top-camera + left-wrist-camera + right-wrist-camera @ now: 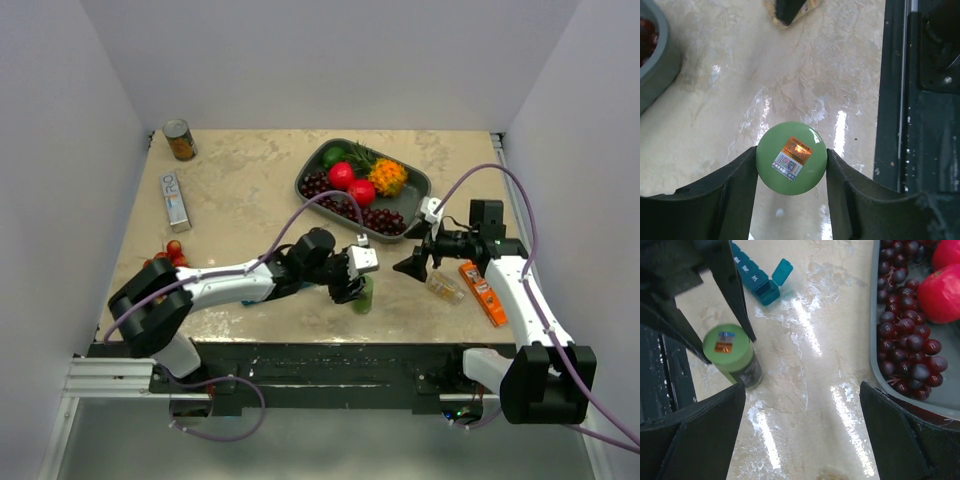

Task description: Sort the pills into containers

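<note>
A pill bottle with a green cap (791,157) is held up off the marble table near the front edge, also seen as the bottle (363,296) (730,352). My left gripper (791,156) (353,284) is shut on it, one dark finger pressed against each side of the cap. The teal containers strip (755,277) lies just beyond the bottle with one end lid (782,271) flipped up; the left arm hides it in the top view. My right gripper (802,387) (412,265) hangs open to the right of the bottle, holding nothing. No loose pills show.
A dark grey fruit tray (415,190) (875,340) with grapes and red fruit sits at back right. An orange packet (483,292) and a clear small tub (444,287) lie under the right arm. A can (180,140), a silver box (175,198) and small tomatoes (172,252) are at left.
</note>
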Tool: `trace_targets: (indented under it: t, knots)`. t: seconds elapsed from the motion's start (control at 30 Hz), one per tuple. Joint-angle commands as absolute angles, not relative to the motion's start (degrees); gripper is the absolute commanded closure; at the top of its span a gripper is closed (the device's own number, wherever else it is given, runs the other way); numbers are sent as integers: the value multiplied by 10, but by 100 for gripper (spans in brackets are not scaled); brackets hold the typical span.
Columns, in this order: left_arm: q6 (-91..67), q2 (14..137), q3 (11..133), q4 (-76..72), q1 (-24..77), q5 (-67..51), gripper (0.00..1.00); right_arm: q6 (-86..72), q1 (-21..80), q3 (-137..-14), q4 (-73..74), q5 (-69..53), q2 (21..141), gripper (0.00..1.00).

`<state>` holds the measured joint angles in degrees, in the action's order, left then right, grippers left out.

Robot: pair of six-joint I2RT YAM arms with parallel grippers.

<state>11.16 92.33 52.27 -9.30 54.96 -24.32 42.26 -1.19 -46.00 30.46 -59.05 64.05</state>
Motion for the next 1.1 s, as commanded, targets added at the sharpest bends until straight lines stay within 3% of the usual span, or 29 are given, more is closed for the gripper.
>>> trace_targets:
  t: [0.0,0.13,0.47,0.63,1.07]
  knots:
    - [-68,799,463,-203,544,-178,100,527,-14,-479,391,-644,628,1]
    - [-191,725,425,-197,543,-101,100,584,-4,-497,454,-666,638,1]
    - [-334,585,328,-243,539,-16,100,666,177,-634,606,-618,739,1]
    - [-343,571,324,-249,538,-18,100,577,256,-623,541,-586,753,1]
    - [-345,566,317,-297,539,-36,100,480,291,-606,445,-573,770,4]
